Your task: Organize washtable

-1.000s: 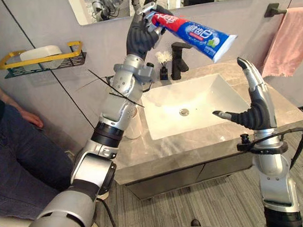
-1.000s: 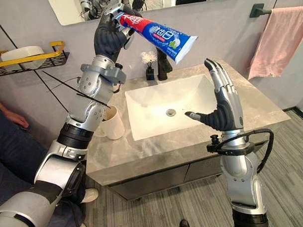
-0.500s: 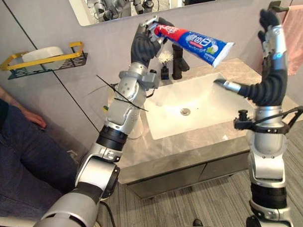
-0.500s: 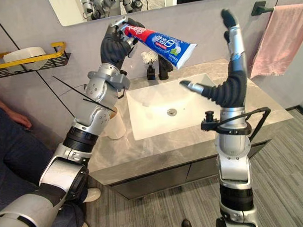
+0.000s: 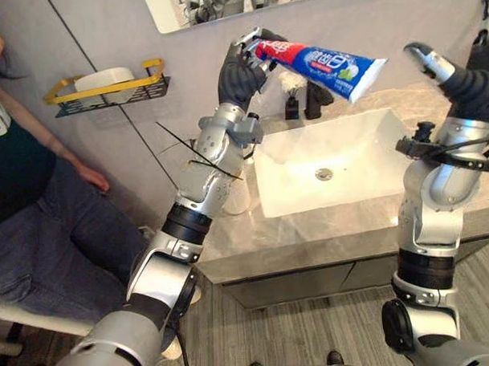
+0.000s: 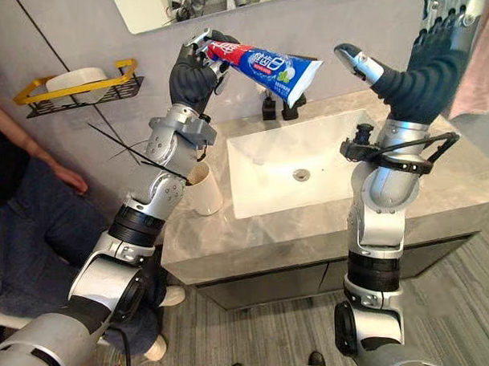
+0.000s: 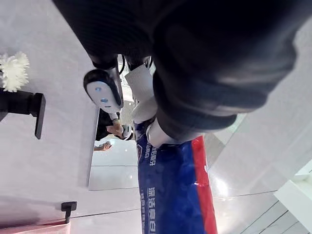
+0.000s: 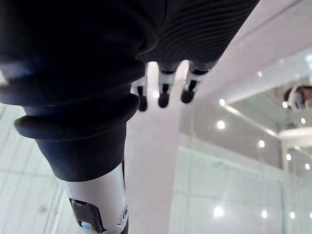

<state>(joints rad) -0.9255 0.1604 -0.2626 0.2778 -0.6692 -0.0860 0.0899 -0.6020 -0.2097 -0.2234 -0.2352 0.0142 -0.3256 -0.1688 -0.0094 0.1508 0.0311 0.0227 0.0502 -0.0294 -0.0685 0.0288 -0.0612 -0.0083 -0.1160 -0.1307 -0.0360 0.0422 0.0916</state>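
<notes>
A blue, red and white toothpaste tube is held up in the air above the back left of the sink, its flat end toward the right. My left hand is shut on its cap end; the left wrist view shows the tube running out of the hand. My right hand is raised high on the right, open, thumb out toward the tube's end, a short gap apart. Its fingers are straight in the right wrist view.
A white cup stands on the marble counter left of the basin. A black faucet and a small flower vase stand at the back. A yellow wall shelf holds a white box. A person stands at left.
My right hand has risen from in front of the basin to beside the tube's end. The left hand keeps the tube up. The camera has shifted, so the scene sits further right.
</notes>
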